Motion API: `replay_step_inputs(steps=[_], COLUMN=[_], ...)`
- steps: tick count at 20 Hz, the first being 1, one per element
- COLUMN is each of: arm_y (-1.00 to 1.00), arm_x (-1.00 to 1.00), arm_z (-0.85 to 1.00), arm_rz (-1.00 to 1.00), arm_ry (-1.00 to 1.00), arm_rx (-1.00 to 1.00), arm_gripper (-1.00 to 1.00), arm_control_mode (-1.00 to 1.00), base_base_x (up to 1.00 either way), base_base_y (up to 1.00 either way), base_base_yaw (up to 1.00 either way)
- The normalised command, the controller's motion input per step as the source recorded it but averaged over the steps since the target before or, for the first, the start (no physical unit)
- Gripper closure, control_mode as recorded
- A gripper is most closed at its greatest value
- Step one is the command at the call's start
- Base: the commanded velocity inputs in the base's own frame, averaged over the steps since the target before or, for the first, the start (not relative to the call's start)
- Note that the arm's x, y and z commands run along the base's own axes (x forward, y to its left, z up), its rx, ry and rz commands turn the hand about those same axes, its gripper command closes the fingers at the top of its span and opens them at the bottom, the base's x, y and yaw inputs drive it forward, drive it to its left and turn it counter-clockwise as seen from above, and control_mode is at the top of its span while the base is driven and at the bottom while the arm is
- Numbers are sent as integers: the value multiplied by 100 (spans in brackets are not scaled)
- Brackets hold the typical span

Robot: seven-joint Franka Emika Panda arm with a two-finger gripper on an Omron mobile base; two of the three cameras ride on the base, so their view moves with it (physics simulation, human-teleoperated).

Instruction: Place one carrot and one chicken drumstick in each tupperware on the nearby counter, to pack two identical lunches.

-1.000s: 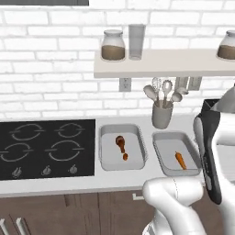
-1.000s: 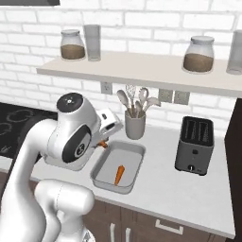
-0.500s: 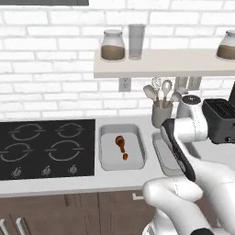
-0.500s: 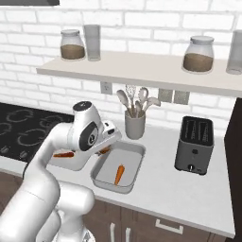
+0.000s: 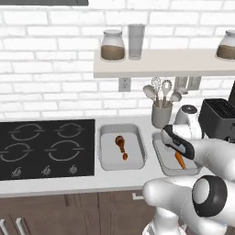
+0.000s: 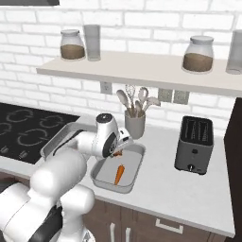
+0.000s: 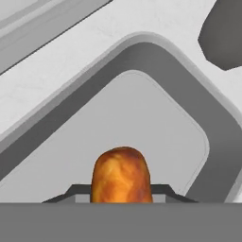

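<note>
1. Left base view: left tray [image 5: 137, 158] on the counter [image 5: 82, 181] holds one drumstick [image 5: 121, 147] mid-floor, no carrot. Right tray [image 5: 161, 160] has a carrot [image 5: 180, 160] near its middle. Arm hangs over the right tray; its own links hide the gripper.
2. Right base view: gripper [image 6: 116, 152] sits over the far-left corner of the tray [image 6: 130, 185]; a brown bit shows at the tips. Carrot [image 6: 119, 174] lies mid-floor, apart from the gripper.
3. Hand view: jaws narrow, clamped on the 2nd drumstick [image 7: 122, 175], thick end fwd, above the tray floor [image 7: 137, 118] near a rounded corner.
4. Step, my call: lower w/ the drumstick inside the rim, beside the carrot not on it, then let go low so it won't roll.
</note>
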Motion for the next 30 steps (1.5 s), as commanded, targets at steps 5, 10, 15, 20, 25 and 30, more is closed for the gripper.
replay_step_inputs(steps=[5, 10, 15, 20, 25, 30], arm_y=[0, 3, 1, 0, 0, -35], arm_x=[40, -18, -96, -100, -100, -94], arm_z=[-10, 5, 23, 62, 100, 100], arm_rz=[0, -4, -3, 0, 0, 5], arm_ry=[-2, 0, -13, -47, -58, -56], arm_rx=[0, 0, 1, 0, 0, 14], arm_gripper=[-100, -100, -100, -100, -100, -100], arm_control_mode=[-100, -100, -100, -100, -100, -100], base_base_x=[0, 0, 0, 0, 0, 0], base_base_y=[0, 0, 0, 0, 0, 0], base_base_yaw=[0, 0, 0, 0, 0, 0])
